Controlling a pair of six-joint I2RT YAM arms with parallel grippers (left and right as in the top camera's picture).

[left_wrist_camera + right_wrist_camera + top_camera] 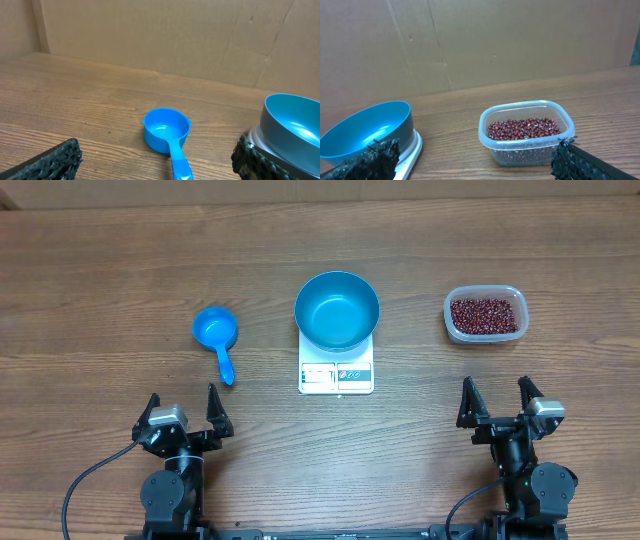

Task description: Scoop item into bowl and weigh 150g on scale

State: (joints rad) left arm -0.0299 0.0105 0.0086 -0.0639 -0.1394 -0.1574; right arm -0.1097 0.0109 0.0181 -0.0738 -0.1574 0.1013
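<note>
L claw (182,395) & R claw (495,385) wide open, empty; beans (485,316) right of scale (336,376) prob loose, spill-prone, so take stiff scoop (215,330) by handle (225,367).

Overhead looks straight down; low wrist views face forward, sharing the bowl (295,117).

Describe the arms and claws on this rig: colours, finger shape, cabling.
The left arm and right arm are black. The left claw and right claw each have two slim, pointed black fingers; in the wrist views the pads look rough and grainy. A silver-grey block sits on each wrist. A black cable runs from each arm.
</note>
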